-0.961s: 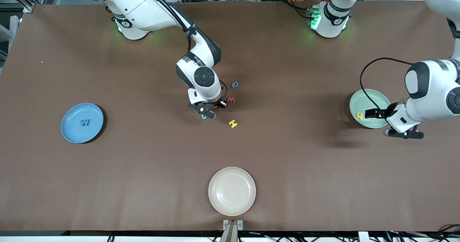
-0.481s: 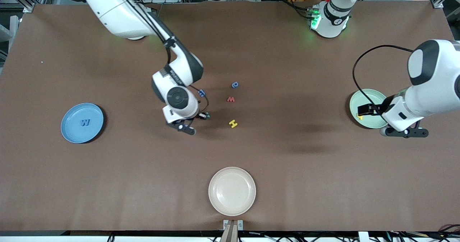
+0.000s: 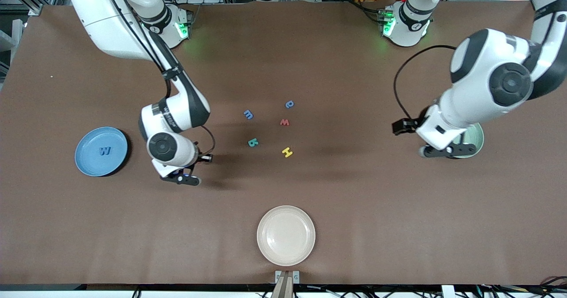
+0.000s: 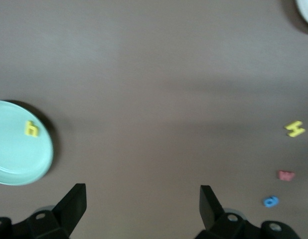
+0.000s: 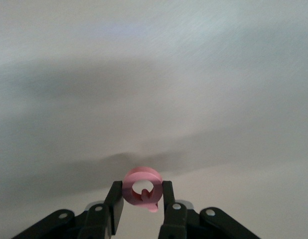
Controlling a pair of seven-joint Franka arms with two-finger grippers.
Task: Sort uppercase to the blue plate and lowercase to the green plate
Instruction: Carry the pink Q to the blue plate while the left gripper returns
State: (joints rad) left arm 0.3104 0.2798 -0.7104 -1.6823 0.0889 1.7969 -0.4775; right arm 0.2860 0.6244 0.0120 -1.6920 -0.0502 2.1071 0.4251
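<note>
The right hand (image 3: 185, 179) was held in the air over bare table (image 3: 381, 209), between the blue plate (image 3: 86, 158) and the group of loose letters. In the right wrist view its fingers (image 5: 114, 206) were seen clenched on the red ring-shaped Q (image 5: 142, 188), which was gripped by its two sides between them. The blue plate lay toward the right arm's end of the table, and a blue W (image 3: 105, 150) rested in its middle.

The left hand (image 3: 439, 151) was held over the table at the edge of the green plate (image 3: 476, 145), on the side toward the loose letters. In the left wrist view its fingers (image 4: 74, 201) were seen spread wide apart with nothing between them. The green plate lay toward the left arm's end of the table, and a yellow h (image 4: 31, 129) was seen lying in it.

Five letters lay loose on the table near its middle: a blue m (image 3: 248, 114), a blue a (image 3: 289, 104), a red w (image 3: 285, 122), a teal B (image 3: 252, 142) and a yellow H (image 3: 287, 152). The yellow H lay nearest to the front camera of the five, with the teal B just beside it toward the right arm's end. A cream-white plate (image 3: 266, 249) sat well apart from them, nearer to the front camera.
</note>
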